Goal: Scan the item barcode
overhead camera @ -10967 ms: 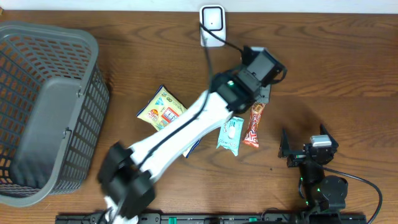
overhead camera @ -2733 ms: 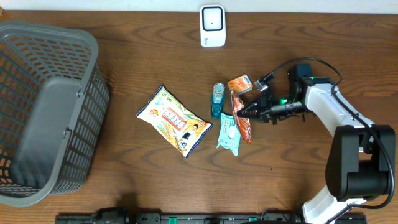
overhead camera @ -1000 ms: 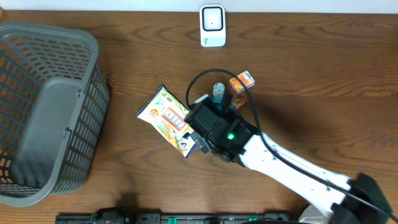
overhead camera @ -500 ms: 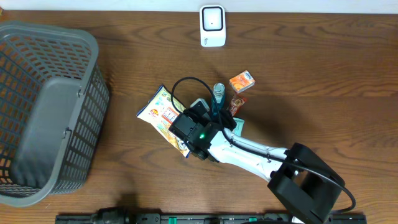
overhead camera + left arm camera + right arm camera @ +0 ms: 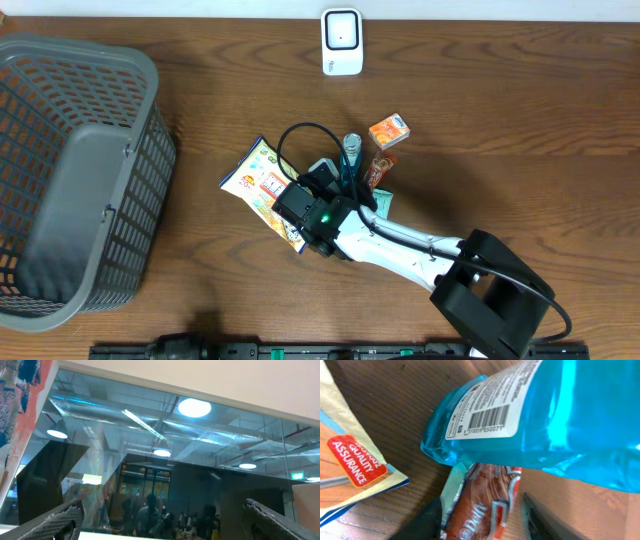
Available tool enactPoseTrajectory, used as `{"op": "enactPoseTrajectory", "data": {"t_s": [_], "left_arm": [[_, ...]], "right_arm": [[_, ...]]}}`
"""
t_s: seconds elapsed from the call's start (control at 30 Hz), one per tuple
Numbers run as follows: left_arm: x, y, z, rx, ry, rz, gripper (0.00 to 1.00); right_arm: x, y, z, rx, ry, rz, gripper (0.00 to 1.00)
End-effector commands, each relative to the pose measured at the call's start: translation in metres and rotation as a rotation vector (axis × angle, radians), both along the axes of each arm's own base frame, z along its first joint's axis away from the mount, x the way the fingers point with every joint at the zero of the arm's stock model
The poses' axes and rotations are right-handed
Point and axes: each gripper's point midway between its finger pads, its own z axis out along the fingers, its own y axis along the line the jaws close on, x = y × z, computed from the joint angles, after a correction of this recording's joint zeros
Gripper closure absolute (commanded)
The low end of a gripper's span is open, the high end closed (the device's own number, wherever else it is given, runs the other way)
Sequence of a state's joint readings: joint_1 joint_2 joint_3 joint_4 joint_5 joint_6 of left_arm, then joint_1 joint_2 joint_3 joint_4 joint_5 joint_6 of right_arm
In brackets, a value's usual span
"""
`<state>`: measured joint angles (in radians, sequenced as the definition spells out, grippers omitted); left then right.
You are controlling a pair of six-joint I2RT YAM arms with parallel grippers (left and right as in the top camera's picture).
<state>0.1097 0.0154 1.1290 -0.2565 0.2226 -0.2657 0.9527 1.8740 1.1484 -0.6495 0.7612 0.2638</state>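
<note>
Between the fingers of my right gripper (image 5: pixel 481 507) lies a red-brown snack bar (image 5: pixel 487 482). The left finger touches its wrapper and a strip of bare wood shows before the right finger. Just beyond lies a blue bottle (image 5: pixel 555 415) with its barcode label facing up. From overhead, the right gripper (image 5: pixel 355 190) is low over the pile, beside the bottle (image 5: pixel 350 150) and the bar (image 5: pixel 378 168). A white scanner (image 5: pixel 341 40) stands at the far edge. My left gripper (image 5: pixel 162 520) is wide open on nothing and points up at a window.
A yellow snack bag (image 5: pixel 258 178) lies left of the right wrist. An orange box (image 5: pixel 390 130) and a teal packet (image 5: pixel 382 202) lie to its right. A grey basket (image 5: pixel 70 180) fills the left end of the table.
The right wrist moved well left and down over the pile, then held still. Its fingers have drawn in around the snack bar. The left gripper has risen, turned and opened wide.
</note>
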Motion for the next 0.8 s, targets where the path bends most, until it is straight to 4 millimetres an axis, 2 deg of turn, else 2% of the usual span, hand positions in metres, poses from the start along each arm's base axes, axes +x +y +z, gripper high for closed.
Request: {"op": "enactPoseTrajectory", "data": {"t_s": [0.0, 0.07, 0.1, 0.23, 0.43, 0.47, 0.63, 0.77], "left_arm": [[-0.004, -0.001, 0.000, -0.002, -0.014, -0.007, 0.00], [-0.004, -0.001, 0.000, -0.002, -0.014, -0.006, 0.00], [-0.004, -0.001, 0.000, -0.002, -0.014, -0.006, 0.00], [-0.004, -0.001, 0.000, -0.002, -0.014, -0.007, 0.00], [-0.004, -0.001, 0.000, -0.002, -0.014, -0.006, 0.00], [-0.004, -0.001, 0.000, -0.002, -0.014, -0.007, 0.00], [-0.004, -0.001, 0.000, -0.002, -0.014, -0.007, 0.00], [-0.004, -0.001, 0.000, -0.002, -0.014, -0.006, 0.00]], "right_arm": [[0.002, -0.003, -0.002, 0.018, -0.014, -0.042, 0.82], [0.000, -0.003, -0.005, 0.027, 0.001, -0.047, 0.96], [-0.001, -0.002, -0.005, 0.032, 0.008, -0.045, 0.99], [-0.007, 0.004, 0.001, 0.068, 0.057, -0.035, 0.99], [-0.019, 0.033, 0.059, 0.313, 0.153, 0.011, 0.99], [-0.024, 0.039, 0.078, 0.408, 0.184, 0.028, 0.99], [-0.045, 0.037, 0.118, 0.650, 0.311, 0.061, 0.99], [-0.063, 0.038, 0.141, 0.844, 0.465, 0.106, 0.99]]}}
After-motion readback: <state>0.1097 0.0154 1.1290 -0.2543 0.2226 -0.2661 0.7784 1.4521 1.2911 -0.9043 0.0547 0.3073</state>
